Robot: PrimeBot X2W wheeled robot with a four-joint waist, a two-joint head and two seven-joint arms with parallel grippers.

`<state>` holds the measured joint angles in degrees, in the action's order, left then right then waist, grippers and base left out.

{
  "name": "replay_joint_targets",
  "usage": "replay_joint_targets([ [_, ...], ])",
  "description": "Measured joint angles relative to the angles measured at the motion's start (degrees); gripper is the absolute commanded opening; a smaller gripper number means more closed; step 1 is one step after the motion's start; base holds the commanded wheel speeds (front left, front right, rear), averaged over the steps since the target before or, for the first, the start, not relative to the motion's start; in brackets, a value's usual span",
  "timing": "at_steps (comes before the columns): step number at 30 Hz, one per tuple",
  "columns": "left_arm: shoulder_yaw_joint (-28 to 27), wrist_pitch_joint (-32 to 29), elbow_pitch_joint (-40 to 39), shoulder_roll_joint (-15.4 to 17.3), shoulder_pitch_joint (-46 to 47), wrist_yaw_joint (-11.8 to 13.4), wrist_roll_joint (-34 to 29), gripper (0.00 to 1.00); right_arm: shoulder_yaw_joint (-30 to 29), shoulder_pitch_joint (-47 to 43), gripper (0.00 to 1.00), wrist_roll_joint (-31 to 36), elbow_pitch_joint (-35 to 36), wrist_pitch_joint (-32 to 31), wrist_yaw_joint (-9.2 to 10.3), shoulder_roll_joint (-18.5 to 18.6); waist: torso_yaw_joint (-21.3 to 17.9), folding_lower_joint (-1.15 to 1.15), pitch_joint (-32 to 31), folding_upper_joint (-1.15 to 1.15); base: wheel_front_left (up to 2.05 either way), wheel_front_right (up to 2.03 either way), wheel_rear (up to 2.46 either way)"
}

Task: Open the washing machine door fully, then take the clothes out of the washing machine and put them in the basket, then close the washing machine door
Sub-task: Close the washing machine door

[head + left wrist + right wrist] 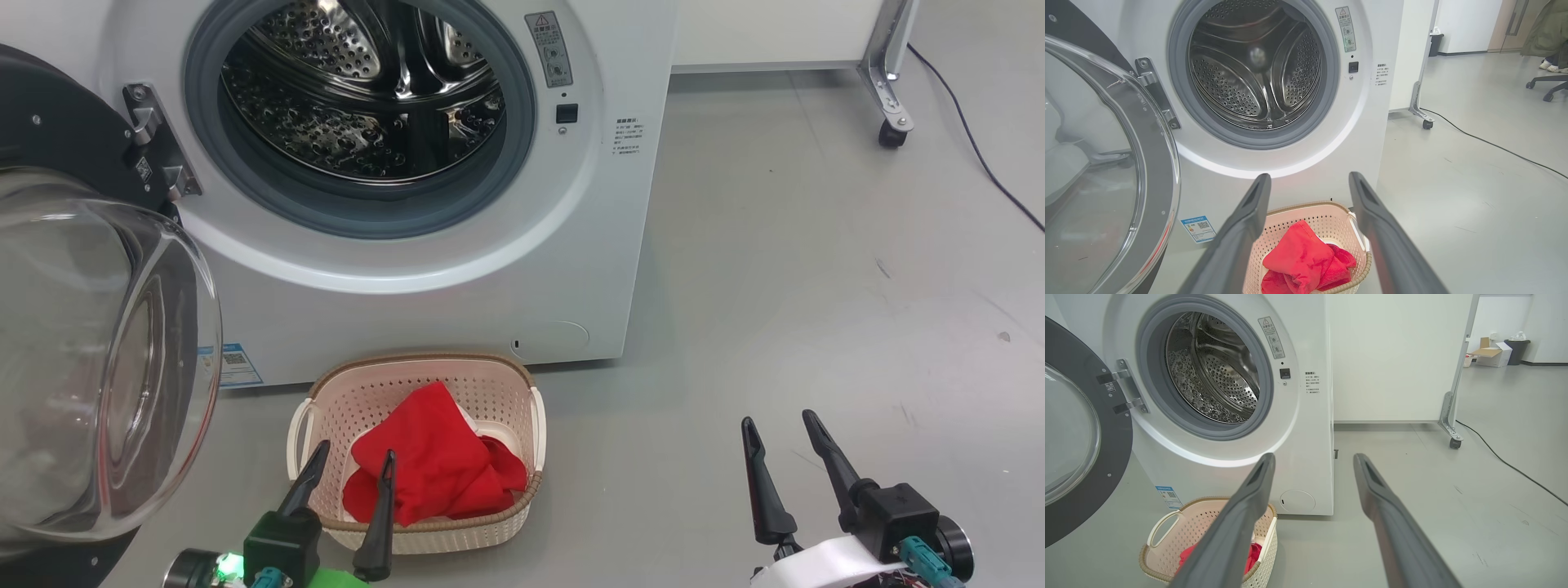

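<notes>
From my station I read the task as about two-thirds done. The big white boxy front-loading washing machine (408, 318) stands with its round, black-rimmed, glass-bowled washing machine door (90, 351) swung wide on its hinge at my left. The perforated steel drum (359, 90) looks bare as far as I can see into it. The bright red soft fabric clothes (433, 465) lie heaped in the small cream perforated plastic basket (498, 392), which sits on the grey floor (775, 286) just in front of the machine. My left end effector (357, 449) hovers by the near side of the basket, its two dark fingers spread as wide as they go and holding nothing. My right end effector (777, 418) hangs well off to the right above the floor, likewise wide apart and empty. What I judge is left is closing the door. It hangs on the left, so the left arm seems best placed to push its rim round until it latches.
</notes>
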<state>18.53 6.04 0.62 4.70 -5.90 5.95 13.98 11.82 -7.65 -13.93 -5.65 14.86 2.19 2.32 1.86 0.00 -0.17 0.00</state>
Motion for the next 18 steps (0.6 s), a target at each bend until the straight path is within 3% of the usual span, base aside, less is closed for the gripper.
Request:
replay_joint_targets([
  [18,0.13,-0.51,0.05,0.09,0.01,0.00,-0.94,1.00,-1.52,-0.63,1.00,0.00,-0.20,0.00,0.47,-0.02,2.63,0.00,-0.21,0.00,0.00,0.00,0.00],
])
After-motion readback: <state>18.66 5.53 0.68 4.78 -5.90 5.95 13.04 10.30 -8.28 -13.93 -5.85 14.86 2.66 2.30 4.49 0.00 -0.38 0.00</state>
